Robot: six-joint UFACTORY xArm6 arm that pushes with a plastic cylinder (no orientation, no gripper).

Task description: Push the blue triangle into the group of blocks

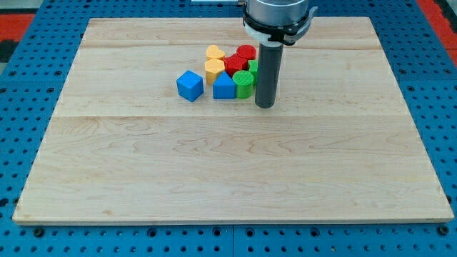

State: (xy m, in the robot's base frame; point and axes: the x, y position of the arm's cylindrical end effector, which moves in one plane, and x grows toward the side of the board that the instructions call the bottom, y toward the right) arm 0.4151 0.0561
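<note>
On the pale wooden board (214,164), upper middle, you have a tight cluster of blocks with one stray beside it. Farthest toward the view's left sits the blue cube (190,86), standing apart from the rest by a narrow gap. Next comes the blue triangle (223,86), already against the cluster: it touches the orange block (214,69) above it and the green cylinder (243,83) on its right. A second orange block (215,52) sits at the cluster's top left, with a red star-like block (235,64) and a red cylinder (246,51) toward the view's top right. Another green block (253,67) shows only as a sliver behind the rod. Your arm carries no gripper, only the dark rod, so there is nothing to open or hold; my tip (265,106) rests on the board just right of the green cylinder, close beside it, contact uncertain, and well clear of the blue triangle.
</note>
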